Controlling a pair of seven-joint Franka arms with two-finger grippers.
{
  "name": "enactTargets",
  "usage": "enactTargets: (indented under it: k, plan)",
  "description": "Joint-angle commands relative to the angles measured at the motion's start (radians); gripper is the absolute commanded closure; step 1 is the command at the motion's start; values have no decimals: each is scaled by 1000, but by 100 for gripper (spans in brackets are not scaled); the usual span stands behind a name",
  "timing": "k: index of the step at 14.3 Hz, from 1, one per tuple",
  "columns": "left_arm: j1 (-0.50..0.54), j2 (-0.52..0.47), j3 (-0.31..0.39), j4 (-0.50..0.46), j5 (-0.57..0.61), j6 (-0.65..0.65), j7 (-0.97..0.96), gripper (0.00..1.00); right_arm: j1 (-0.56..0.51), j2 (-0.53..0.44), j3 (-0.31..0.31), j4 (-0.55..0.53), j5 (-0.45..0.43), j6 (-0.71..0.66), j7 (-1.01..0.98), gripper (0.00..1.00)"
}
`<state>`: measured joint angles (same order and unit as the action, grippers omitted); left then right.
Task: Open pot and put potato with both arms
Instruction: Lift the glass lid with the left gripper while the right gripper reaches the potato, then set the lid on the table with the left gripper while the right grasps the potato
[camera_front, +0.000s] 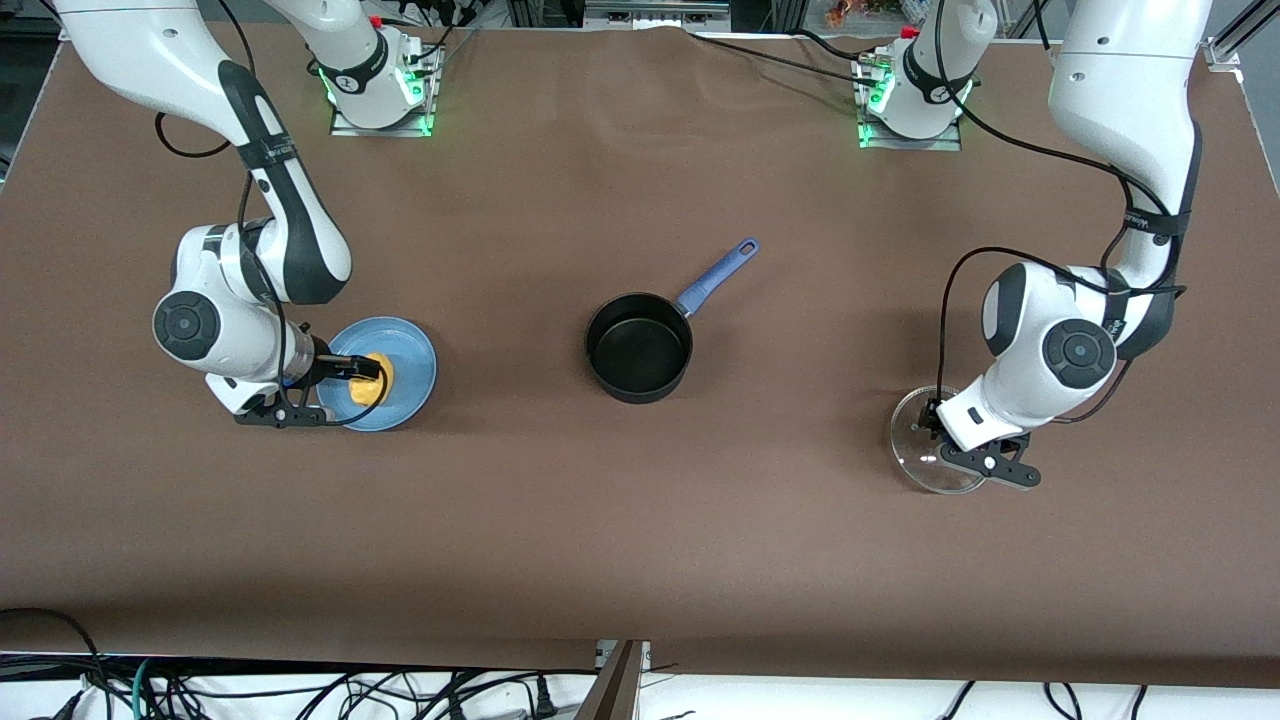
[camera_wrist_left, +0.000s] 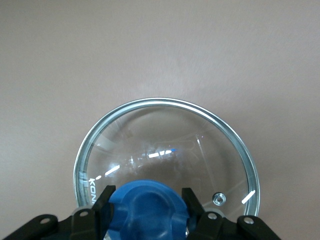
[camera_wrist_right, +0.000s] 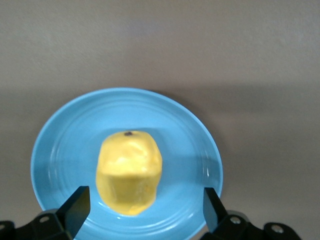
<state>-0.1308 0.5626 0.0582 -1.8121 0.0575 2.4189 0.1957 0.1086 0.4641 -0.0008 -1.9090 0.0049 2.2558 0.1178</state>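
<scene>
Two grippers are low over the table, one at each end, and you can read both from their wrist views. The left gripper (camera_wrist_left: 145, 202) is down at the lid (camera_wrist_left: 165, 145), which it holds a little above the table (camera_front: 640, 560) toward the left arm's end, well apart from the pot (camera_front: 640, 348). Its fingers (camera_wrist_left: 102, 200) stand on either side of the blue knob (camera_wrist_left: 147, 207), gripping it. The glass dome and its metal rim hang a little above the cloth.

The right gripper (camera_wrist_right: 145, 205) is over the plate (camera_wrist_right: 60, 150) toward the right arm's end of the table. Its fingers (camera_wrist_right: 77, 202) are spread wide, one on each side of the potato (camera_wrist_right: 129, 170), with clear gaps to it, so nothing is gripped there. The potato rests on the plate, near its middle.

The pot stands uncovered near the middle of the table between the two arms, its dark inside bare, and its handle (camera_front: 715, 275) points away from the front camera, angled toward the left arm's base.
</scene>
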Motion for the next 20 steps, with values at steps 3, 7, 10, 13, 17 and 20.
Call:
enactTargets:
  k: [3,7,10,13,17,20]
  plan:
    - [-6,-30,2,-111,-30,112,28,36,12,50,18,-15,14,120,10,0]
    - [-6,-65,0,-61,-63,-5,11,0,13,79,16,-19,14,105,-6,30]
    - [-15,-99,-3,71,-162,-251,-4,0,19,71,18,-10,12,96,-7,58]
    - [-18,-156,-4,227,-162,-511,-85,0,20,24,30,56,12,-43,-4,58]
    - [-16,-266,-6,350,-154,-765,-240,0,43,7,65,301,104,-426,138,58]
    - [-6,-305,-1,456,-142,-943,-249,0,101,7,85,356,200,-476,360,58]
